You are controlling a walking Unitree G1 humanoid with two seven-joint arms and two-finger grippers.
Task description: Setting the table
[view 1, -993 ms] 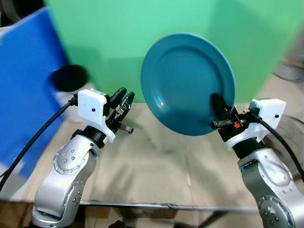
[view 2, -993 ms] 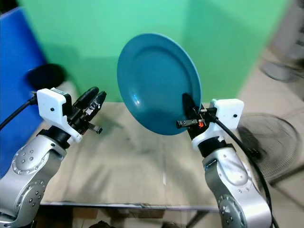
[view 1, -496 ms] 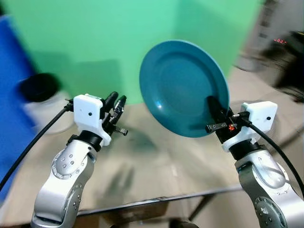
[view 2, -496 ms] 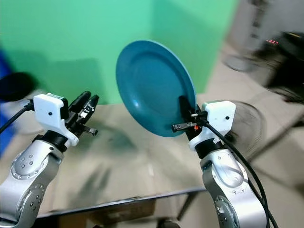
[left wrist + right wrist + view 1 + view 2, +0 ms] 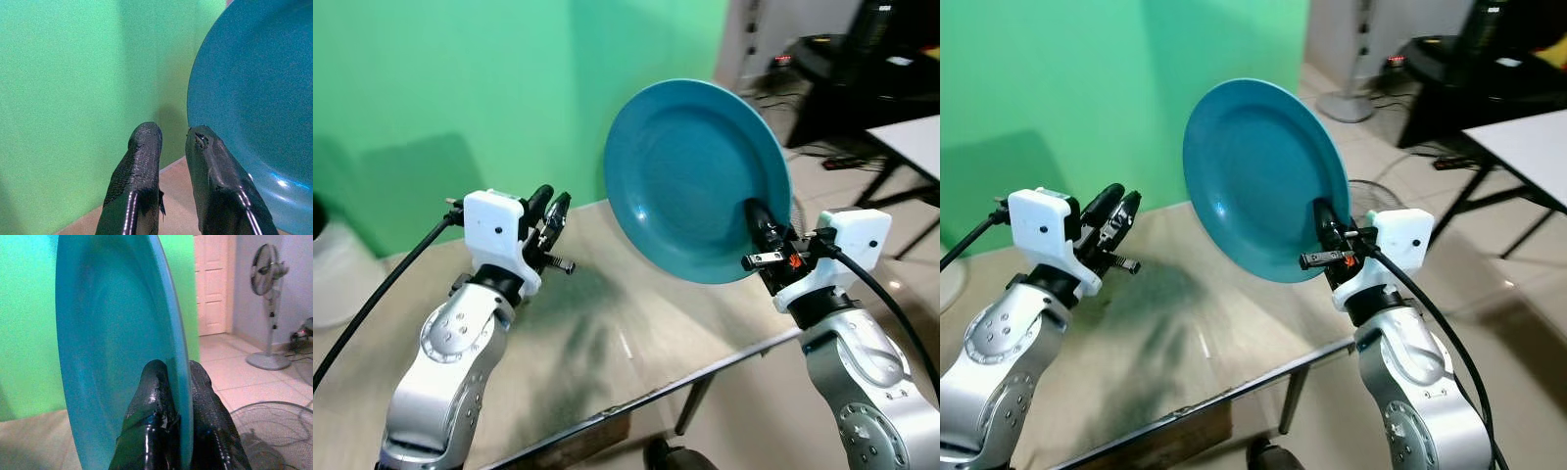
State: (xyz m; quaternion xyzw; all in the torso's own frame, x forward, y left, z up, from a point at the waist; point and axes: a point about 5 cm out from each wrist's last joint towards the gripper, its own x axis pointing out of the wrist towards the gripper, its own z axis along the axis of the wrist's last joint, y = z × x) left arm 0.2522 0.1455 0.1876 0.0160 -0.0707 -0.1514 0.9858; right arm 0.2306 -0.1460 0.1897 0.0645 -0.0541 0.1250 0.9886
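Note:
A round teal plate [image 5: 690, 176] stands tilted on edge in the air above the beige table [image 5: 607, 333]. My right gripper [image 5: 760, 223] is shut on its lower right rim; in the right wrist view the two black fingers [image 5: 151, 396] pinch the plate [image 5: 107, 333] edge. My left gripper [image 5: 551, 204] is raised over the table to the left of the plate and apart from it. Its fingertips [image 5: 146, 142] stand a little apart with nothing between them, and the plate [image 5: 259, 88] lies just beyond.
A green wall [image 5: 460, 88] backs the table. The table's front edge [image 5: 685, 382] runs diagonally, with tiled floor past it. A white table [image 5: 911, 132] and black furniture [image 5: 842, 59] stand at the right, a standing fan [image 5: 266, 279] farther back, a white container [image 5: 333, 279] at the left.
The whole picture has swung to the right, so the blue panel has left view and the room at the right has come in. Both arms and the plate keep the same pose.

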